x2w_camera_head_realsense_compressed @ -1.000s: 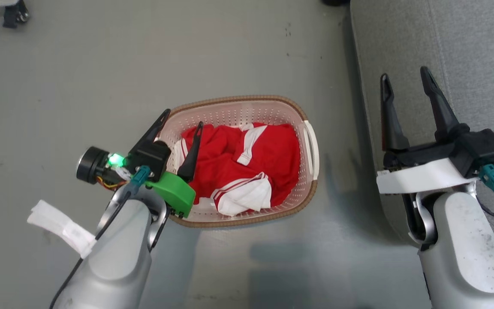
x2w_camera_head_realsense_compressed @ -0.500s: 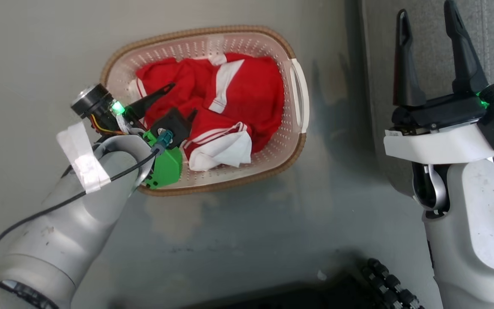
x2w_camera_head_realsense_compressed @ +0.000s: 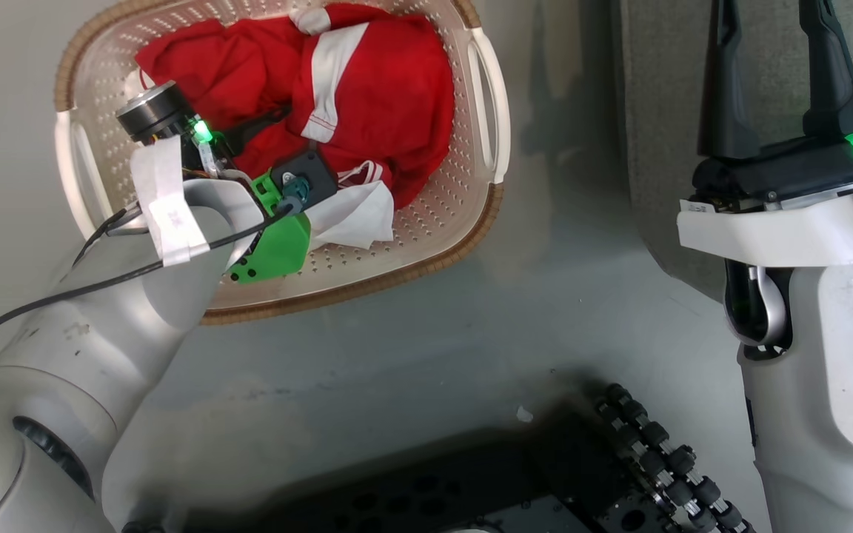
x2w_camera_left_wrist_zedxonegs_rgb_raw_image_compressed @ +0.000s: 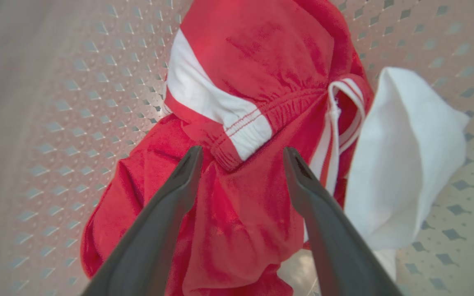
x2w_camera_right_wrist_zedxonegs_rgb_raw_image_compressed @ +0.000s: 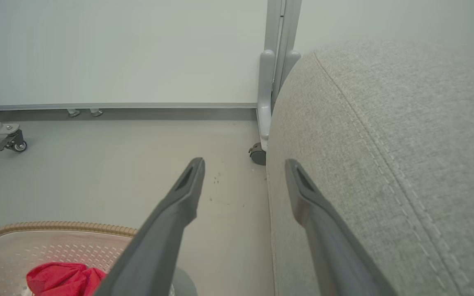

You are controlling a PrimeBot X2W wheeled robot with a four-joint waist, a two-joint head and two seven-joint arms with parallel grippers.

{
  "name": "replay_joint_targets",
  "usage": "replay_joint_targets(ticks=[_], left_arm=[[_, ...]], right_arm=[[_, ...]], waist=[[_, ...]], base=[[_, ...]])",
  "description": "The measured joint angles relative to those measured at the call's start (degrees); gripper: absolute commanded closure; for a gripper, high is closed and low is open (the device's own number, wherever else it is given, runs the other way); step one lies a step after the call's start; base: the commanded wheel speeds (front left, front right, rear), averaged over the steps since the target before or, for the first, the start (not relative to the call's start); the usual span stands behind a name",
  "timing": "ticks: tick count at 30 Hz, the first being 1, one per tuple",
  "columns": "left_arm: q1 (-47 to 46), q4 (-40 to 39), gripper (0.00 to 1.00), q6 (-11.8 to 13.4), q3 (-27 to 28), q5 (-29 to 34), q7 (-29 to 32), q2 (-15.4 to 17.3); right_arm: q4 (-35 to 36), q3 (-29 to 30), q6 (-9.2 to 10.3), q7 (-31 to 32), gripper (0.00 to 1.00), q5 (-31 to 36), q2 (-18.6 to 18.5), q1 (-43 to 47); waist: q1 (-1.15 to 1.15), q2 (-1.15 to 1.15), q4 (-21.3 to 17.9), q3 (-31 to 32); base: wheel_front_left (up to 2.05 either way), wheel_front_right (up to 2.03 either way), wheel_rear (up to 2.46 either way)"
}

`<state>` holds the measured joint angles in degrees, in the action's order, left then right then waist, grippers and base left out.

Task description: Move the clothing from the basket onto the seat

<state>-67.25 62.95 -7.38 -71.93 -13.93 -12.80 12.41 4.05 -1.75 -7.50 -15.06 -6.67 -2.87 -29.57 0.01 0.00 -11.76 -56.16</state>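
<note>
- Step: first pick. Left gripper jaws apart over the red fabric, nothing clamped
- Soft bright red clothing with white stripes lies crumpled in the cream perforated plastic basket, brown rim, on the floor
- Next: dip, pinch a bunched fold, lift clear
- Right gripper jaws apart, empty, beside the light grey fabric seat

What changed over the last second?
The left gripper went from over the rim of the basket down into it; its open jaws now straddle a fold of the clothing, nothing gripped yet. The head camera dipped too, so the basket's shift in frame is not real. Unchanged: clothing in the basket, right gripper open by the seat.
</note>
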Motion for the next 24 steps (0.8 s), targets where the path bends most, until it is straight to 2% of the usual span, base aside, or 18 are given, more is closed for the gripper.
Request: replay_joint_targets(ticks=[3, 4, 11, 12, 14, 15, 24], left_arm=[[-0.7, 1.1, 0.0, 0.0, -0.6, -2.3, 1.3, -0.1], [-1.4, 2.3, 0.0, 0.0, -0.8, -3.7, 3.4, 0.0], [-1.9, 3.5, 0.0, 0.0, -1.3, -6.4, 7.5, 0.2], [-1.8, 3.1, 0.03, 0.0, -1.3, -6.6, 8.2, 0.4], [-1.8, 2.3, 0.78, 0.0, -1.4, -6.7, 8.8, 0.7], [-1.8, 2.0, 1.0, 0.0, -1.5, -6.7, 9.5, 1.0], [-2.1, 1.3, 1.0, 0.0, -1.5, -8.8, 10.0, 1.8]], right_arm=[[0.0, -0.4, 0.0, 0.0, 0.0, -0.3, 0.0, -0.1], [0.0, -0.5, 0.0, 0.0, 0.0, -0.4, 0.0, -0.2], [-0.1, -0.9, 0.0, 0.0, 0.0, -1.3, 0.0, -0.5], [-0.1, -0.9, 0.0, 0.0, 0.0, -1.4, 0.0, -0.6], [-0.1, -1.0, 0.0, 0.0, 0.0, -1.6, 0.1, -0.8], [0.0, -1.0, 0.0, 0.0, 0.0, -1.8, 0.1, -0.9], [-0.4, -0.7, 0.0, 0.0, 0.0, -2.2, 0.1, -1.1]], waist=[[0.0, 0.0, -0.4, -1.3], [0.0, 0.0, -0.6, -1.9], [0.0, 0.0, -1.8, -3.0], [0.0, 0.0, -2.0, -3.1], [0.0, 0.0, -2.3, -3.3], [0.0, 0.0, -2.4, -3.4], [0.0, 0.0, -2.7, -2.7]], base=[[0.0, 0.0, 0.0], [0.0, 0.0, 0.0], [0.0, 0.0, 0.0], [0.0, 0.0, 0.0], [0.0, 0.0, 0.0], [0.0, 0.0, 0.0], [0.0, 0.0, 0.0]])
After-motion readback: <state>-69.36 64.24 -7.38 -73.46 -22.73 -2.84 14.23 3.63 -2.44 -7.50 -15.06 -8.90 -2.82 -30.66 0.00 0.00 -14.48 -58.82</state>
